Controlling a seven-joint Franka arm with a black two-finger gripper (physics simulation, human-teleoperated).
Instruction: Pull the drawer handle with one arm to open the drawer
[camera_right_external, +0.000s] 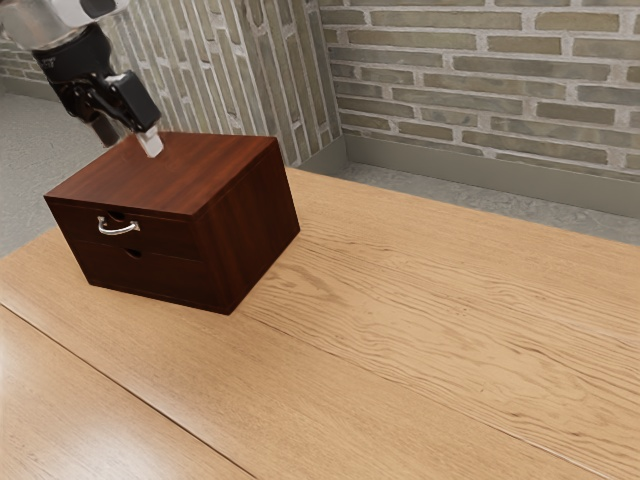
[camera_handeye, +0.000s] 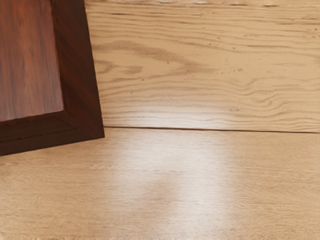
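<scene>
Mahogany drawer cabinet (camera_right_external: 215, 205) stands near the tabletop's (camera_right_external: 420, 330) far corner at the exterior view's left, with a silver handle (camera_right_external: 118, 227) on its flush upper drawer (camera_right_external: 150, 232). Over its top's rear edge hangs the gripper (camera_right_external: 150, 143); I cannot tell whether it is open or closed.

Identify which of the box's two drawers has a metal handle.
The upper drawer: a silver handle sits on its front. The lower drawer has a small dark notch instead.

Pale brick walls (camera_right_external: 480, 70), grey floor (camera_right_external: 520, 200); light oak table (camera_right_external: 420, 330), plank seam across it
</scene>
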